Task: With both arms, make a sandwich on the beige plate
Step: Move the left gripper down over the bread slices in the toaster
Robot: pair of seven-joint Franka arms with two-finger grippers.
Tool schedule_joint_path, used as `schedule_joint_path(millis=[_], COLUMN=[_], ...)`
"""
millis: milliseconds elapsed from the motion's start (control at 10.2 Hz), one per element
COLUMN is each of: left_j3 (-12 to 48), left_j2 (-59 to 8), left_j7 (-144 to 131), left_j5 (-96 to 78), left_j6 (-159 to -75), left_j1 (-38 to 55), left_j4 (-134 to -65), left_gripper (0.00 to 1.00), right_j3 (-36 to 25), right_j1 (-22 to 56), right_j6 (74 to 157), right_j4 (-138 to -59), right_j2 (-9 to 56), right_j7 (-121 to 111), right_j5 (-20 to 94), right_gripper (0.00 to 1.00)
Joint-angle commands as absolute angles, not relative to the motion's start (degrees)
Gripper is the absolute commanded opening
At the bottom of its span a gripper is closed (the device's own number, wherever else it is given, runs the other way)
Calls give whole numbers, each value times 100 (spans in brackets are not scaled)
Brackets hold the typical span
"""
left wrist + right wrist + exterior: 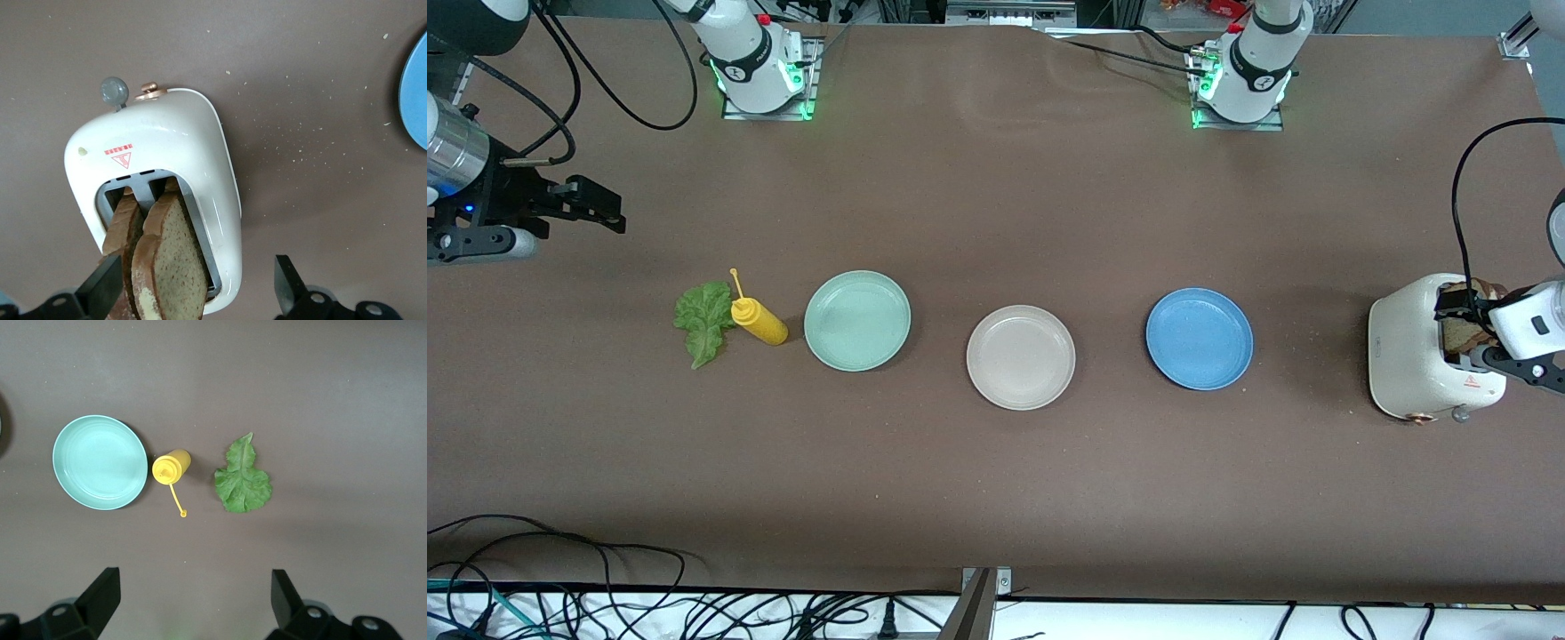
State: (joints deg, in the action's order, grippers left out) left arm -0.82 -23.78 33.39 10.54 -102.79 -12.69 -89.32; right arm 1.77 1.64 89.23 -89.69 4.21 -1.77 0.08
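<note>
Two brown bread slices point(175, 263) stand in the slots of a white toaster point(160, 150) at the left arm's end of the table, also seen in the front view point(1465, 307). My left gripper point(197, 290) is open, with one finger beside the outer slice and the other off the toaster's side; in the front view it point(1465, 331) is over the toaster point(1409, 356). The beige plate point(1020, 357) is bare at the table's middle. The lettuce leaf point(704, 320) lies flat toward the right arm's end. My right gripper point(609, 213) hangs open and empty point(193, 600) above the table.
A yellow squeeze bottle point(759, 322) lies between the lettuce point(243, 480) and a mint-green plate point(857, 320). A blue plate point(1200, 339) sits between the beige plate and the toaster. Crumbs dot the table by the toaster. Cables run along the front edge.
</note>
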Motion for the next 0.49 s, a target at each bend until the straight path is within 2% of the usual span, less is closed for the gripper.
schedule_joint_path(millis=[0,393], left_j3=[-26,-26], left_j2=[-2285,-2250], left_j7=[3595,3481], left_j5=[932,668], left_j6=[-10371,-10433], left_j1=[-1441,-1635], left_j4=[-9070,-9211], left_gripper=[100,100], right_j3=[220,220], right_j1=[167,176], right_j6=[8903,8903], right_j4=[-9009,-9009], right_j2=[352,352], right_j7=[-150,-158], right_j5=[18,18], right_gripper=[100,100])
